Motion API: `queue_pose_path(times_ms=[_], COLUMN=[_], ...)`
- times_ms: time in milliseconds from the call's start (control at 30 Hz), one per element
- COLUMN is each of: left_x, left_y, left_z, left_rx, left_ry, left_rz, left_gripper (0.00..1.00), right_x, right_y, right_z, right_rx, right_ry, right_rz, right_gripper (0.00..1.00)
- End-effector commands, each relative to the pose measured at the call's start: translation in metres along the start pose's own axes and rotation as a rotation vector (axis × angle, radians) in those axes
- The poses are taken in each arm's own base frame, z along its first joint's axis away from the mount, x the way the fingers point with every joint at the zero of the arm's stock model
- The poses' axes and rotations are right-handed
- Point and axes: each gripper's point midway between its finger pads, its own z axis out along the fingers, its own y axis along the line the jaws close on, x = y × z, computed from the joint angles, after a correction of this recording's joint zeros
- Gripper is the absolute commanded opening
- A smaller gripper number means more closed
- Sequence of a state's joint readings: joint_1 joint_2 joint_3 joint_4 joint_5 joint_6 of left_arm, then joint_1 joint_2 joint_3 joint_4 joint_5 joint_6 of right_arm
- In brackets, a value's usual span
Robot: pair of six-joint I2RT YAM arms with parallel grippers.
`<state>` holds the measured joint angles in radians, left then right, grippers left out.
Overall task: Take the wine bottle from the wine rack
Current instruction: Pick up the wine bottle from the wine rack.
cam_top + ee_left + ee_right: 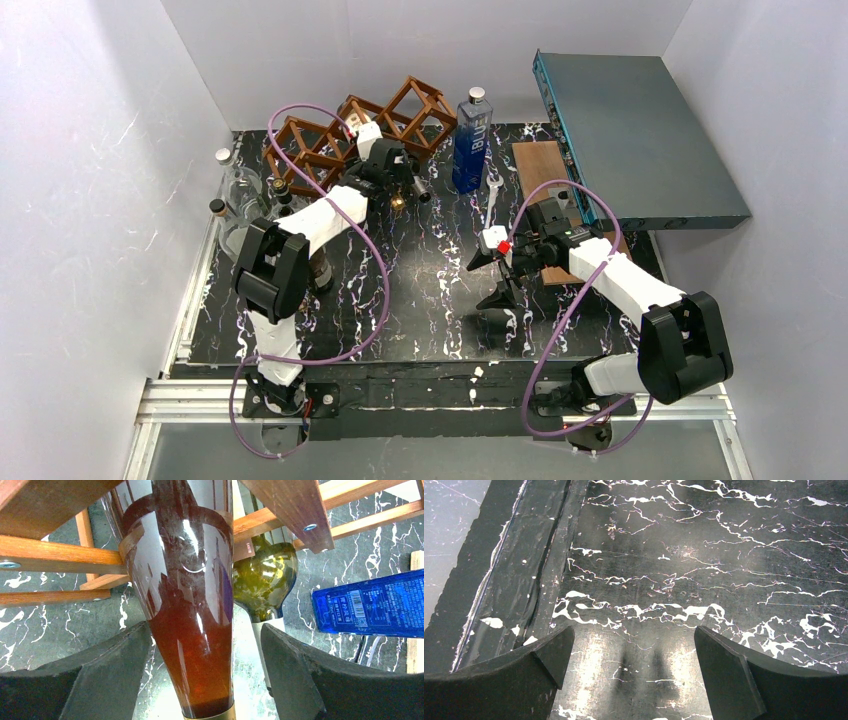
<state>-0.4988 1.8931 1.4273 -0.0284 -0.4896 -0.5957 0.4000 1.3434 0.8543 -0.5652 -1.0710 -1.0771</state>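
Observation:
The wine rack [395, 115] is a reddish-brown lattice at the back left of the table, and its bars [60, 557] fill the top of the left wrist view. A brown wine bottle [185, 580] lies in one cell with its neck pointing toward the camera. My left gripper [205, 635] is open around that neck. The left finger [115, 665] is almost at the glass, and the right finger [300, 670] stands a gap away. My right gripper [488, 280] hangs open over bare table [634, 640], holding nothing.
A green bottle [265, 577] lies in the neighbouring rack cell. A blue bottle [472, 130] stands right of the rack, beside a flat wooden board [540, 165] and a teal box [640, 130]. Clear glass bottles [235, 190] stand at the left edge.

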Motion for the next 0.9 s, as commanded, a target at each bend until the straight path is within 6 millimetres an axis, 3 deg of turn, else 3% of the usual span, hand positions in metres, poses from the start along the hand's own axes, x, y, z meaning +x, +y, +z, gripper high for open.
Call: queue_pose_path(times_ms=[0,867], left_x=[0.0018,0.0107], left_y=[0.0057,0.0010], left_z=[0.0007,-0.0067], left_rx=[-0.024,-0.022], left_ry=[-0.014,-0.015], left_rz=[-0.008,-0.040], left_gripper=[0.76,0.57], right_x=[0.0024,0.0029], right_y=[-0.0047,-0.0043], right_z=[-0.0035,-0.0038], right_rx=[0.021,0.021], right_ry=[-0.006,0.001], right_rz=[-0.017,-0.025], right_gripper=[1.00,1.00])
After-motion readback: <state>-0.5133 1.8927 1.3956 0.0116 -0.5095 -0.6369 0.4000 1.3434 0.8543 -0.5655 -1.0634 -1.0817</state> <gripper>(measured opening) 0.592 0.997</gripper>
